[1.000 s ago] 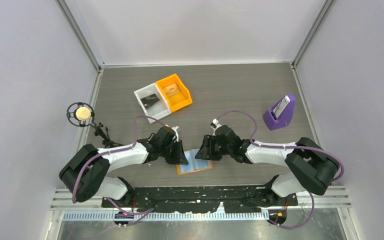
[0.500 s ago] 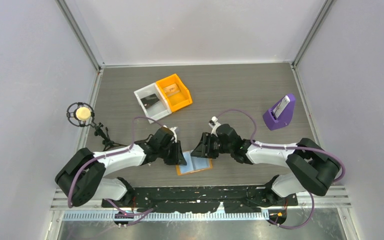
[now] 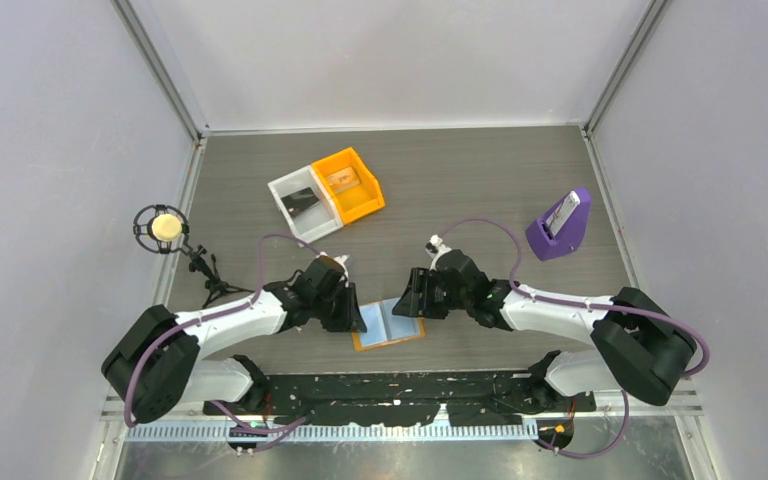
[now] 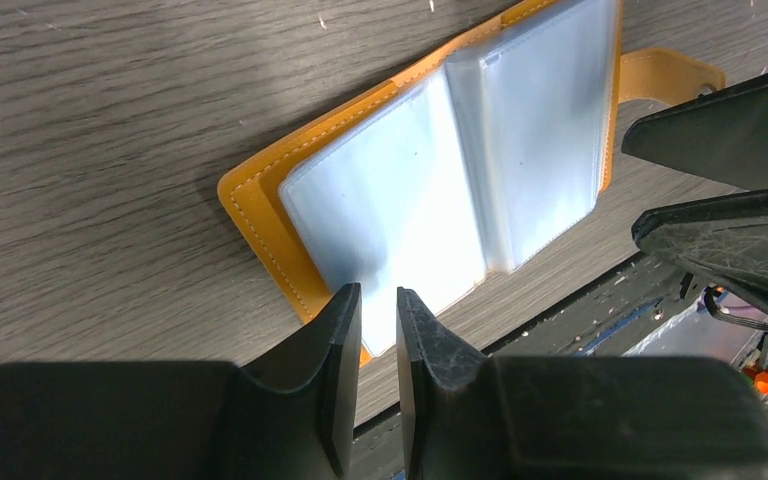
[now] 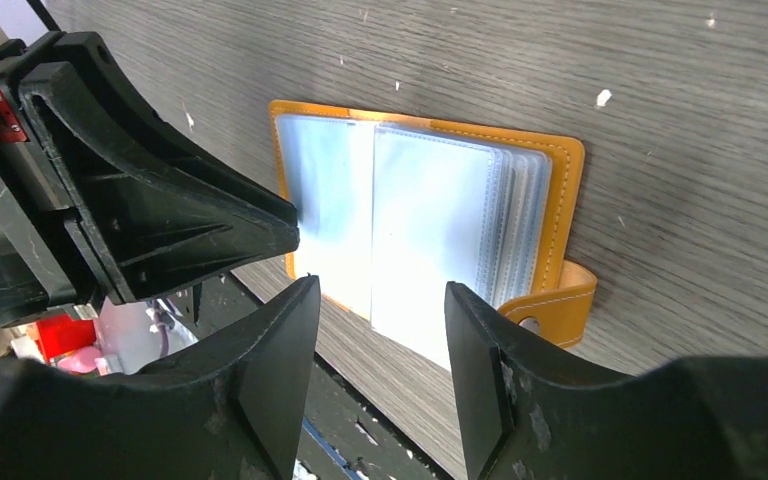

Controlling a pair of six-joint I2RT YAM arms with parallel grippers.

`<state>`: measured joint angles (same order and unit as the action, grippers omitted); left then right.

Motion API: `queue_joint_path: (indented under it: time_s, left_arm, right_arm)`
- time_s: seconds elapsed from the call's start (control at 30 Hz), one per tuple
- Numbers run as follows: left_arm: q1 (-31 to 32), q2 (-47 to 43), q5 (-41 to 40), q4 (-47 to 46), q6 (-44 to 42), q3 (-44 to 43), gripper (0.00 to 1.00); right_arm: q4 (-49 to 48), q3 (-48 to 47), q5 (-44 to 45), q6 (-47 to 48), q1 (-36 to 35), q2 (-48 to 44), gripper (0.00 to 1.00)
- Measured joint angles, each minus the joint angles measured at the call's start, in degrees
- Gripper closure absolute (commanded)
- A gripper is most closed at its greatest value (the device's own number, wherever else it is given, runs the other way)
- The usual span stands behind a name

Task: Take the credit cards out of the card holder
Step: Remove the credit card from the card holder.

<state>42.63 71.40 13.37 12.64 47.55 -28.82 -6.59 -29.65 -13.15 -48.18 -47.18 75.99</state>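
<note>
Left pincer [image 4: 378, 295]: standing almost closed with a thin slit showing, tips meeting the near-left sleeve edge; cannot tell whether pinching it.
Right pincer [image 5: 380, 290]: gaping wide, hovering over the right-hand pages, holding nothing.
Card holder [image 4: 260, 210]: lying open and flat at the near middle of the table, between both pincers.
Sleeves [image 5: 430, 220]: looking thin, floppy and slick, likely buckling under push; cards inside not clearly showing.
Grip point: probably pinning the stiffer orange cover, taking a card by an exposed edge.
Table [image 3: 480, 180]: grey wood-grain, flat, probably letting the light holder skate.
Room: white bin [image 3: 300, 203] and orange bin [image 3: 348, 183] sitting far left, purple stand [image 3: 560, 225] far right, well apart.
</note>
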Motion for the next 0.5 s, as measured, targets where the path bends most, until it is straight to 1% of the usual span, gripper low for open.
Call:
queue_joint_path:
  time_s: [0.33, 0.5]
  left_arm:
    - [0.0, 0.0, -0.2, -0.8, 0.0, 1.0, 0.78]
    - [0.0, 0.2, 0.2, -1.6, 0.0, 1.2, 0.78]
  right_arm:
    - [0.5, 0.2, 1.6, 1.3, 0.0, 2.4, 0.44]
    - [-0.6, 0.0, 1.0, 1.3, 0.0, 3.8, 0.45]
